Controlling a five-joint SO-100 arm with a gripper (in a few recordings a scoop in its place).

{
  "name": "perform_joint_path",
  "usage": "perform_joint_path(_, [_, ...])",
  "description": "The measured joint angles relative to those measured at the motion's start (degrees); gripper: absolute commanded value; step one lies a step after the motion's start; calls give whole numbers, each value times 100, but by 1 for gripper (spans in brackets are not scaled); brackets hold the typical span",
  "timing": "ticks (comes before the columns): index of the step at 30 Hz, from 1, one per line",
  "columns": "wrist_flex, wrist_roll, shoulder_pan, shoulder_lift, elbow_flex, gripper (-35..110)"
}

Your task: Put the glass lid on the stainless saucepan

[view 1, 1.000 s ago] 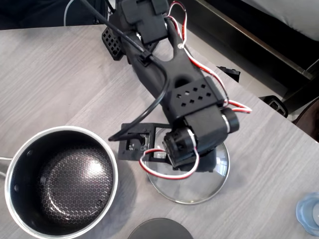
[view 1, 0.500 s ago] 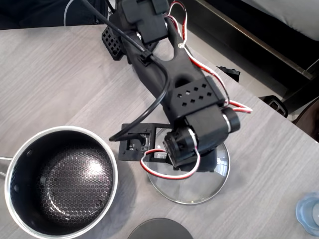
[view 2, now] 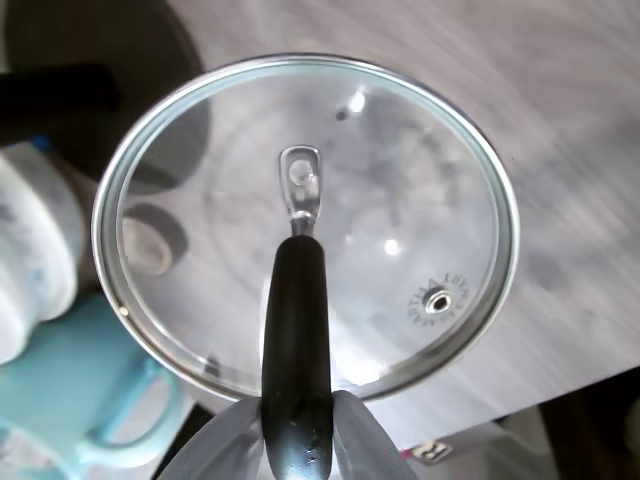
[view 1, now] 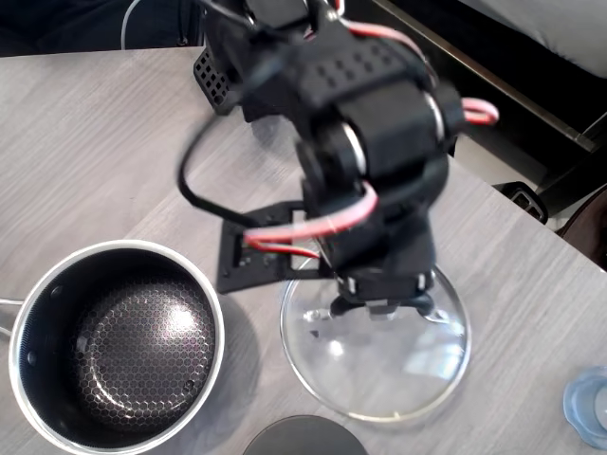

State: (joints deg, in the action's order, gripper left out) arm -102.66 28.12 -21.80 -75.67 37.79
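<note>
Clear steel-rimmed glass lid [view 2: 306, 225], black handle clamped in jaws.

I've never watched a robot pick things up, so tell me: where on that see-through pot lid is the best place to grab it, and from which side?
By the black handle arching over the middle of the glass lid, coming from above. The glass is wide, flat and smooth, while the handle is a narrow bar that stands clear of it and fits between two fingers. The gripper is closed on it there, across the bar.
</note>
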Motion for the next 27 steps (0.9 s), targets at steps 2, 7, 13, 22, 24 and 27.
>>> perform_joint_path(2, [0, -53, 202, -88, -202, 0])
perform_joint_path(7, [0, -220, 853, -396, -545, 0])
perform_joint_path(13, [0, -360, 1389, -554, -554, 0])
perform_joint_path(22, [9, -606, 2452, -844, -562, 0])
perform_joint_path(24, [9, -624, 2716, -844, -562, 0])
perform_joint_path(27, [9, -659, 3041, -844, -562, 0])
